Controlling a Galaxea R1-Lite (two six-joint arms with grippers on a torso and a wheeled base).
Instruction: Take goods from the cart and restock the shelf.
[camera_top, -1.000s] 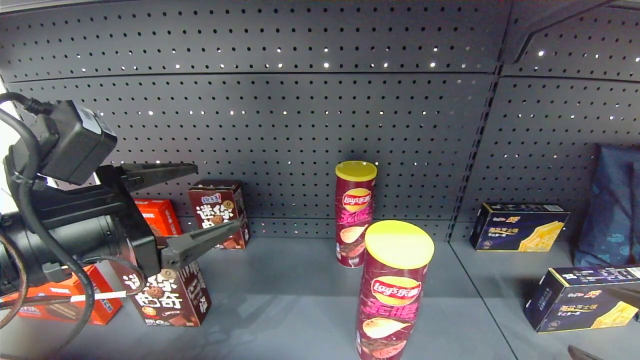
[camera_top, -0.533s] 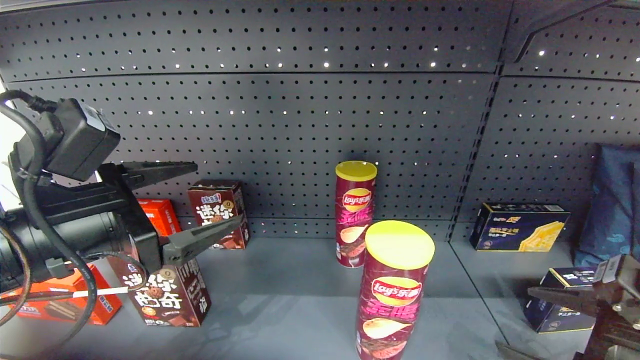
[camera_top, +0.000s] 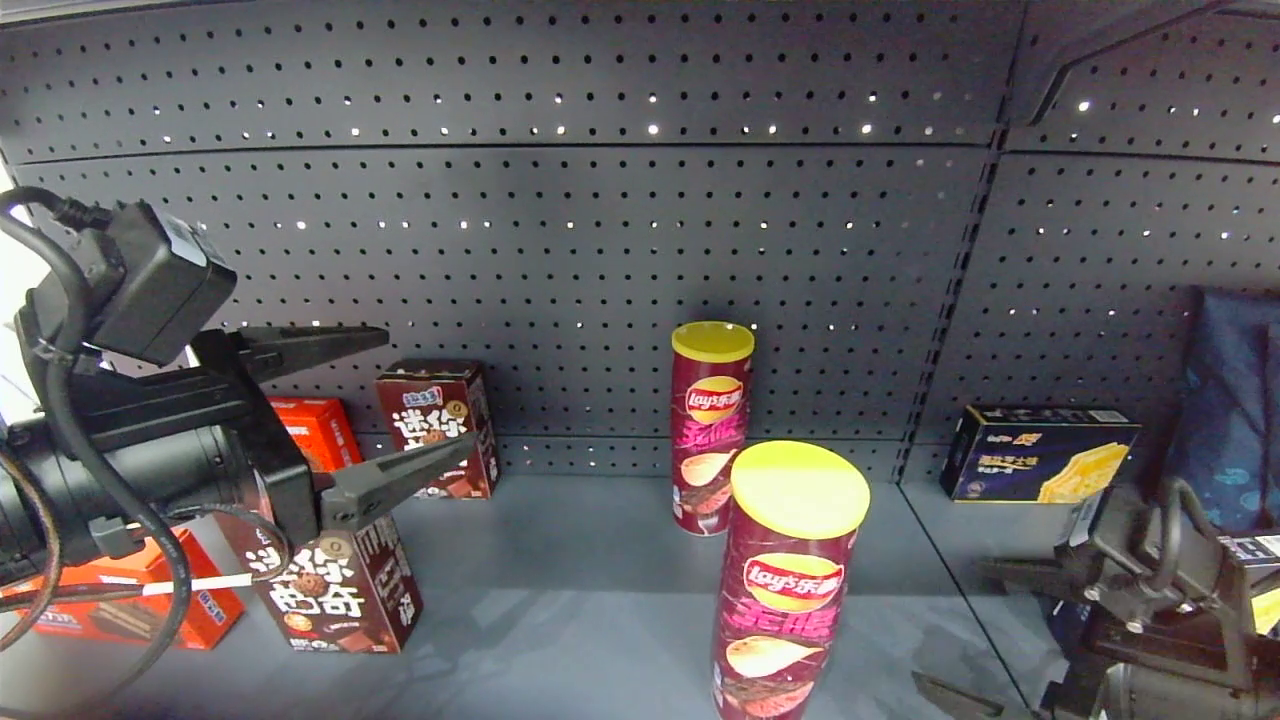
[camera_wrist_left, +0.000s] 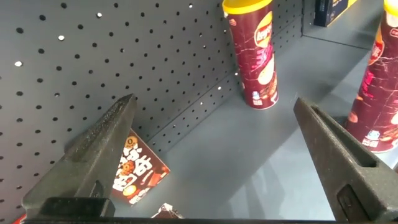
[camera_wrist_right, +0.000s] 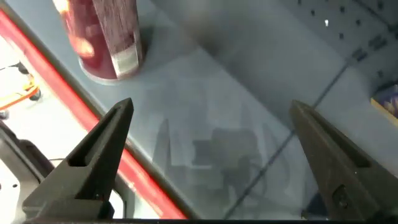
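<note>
On the shelf (camera_top: 600, 600), the front chip can (camera_top: 790, 580) stands near the red front edge (camera_wrist_right: 37, 56). We judge that a sideways swing of our right claw (camera_top: 950, 625), apart and empty nearby, could topple it off. Open room lies between that can and the cookie box (camera_top: 340, 590), near our left claw (camera_top: 430, 390), also apart and empty.

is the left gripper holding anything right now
No, the left gripper is wide open above the shelf, gripping nothing.
</note>
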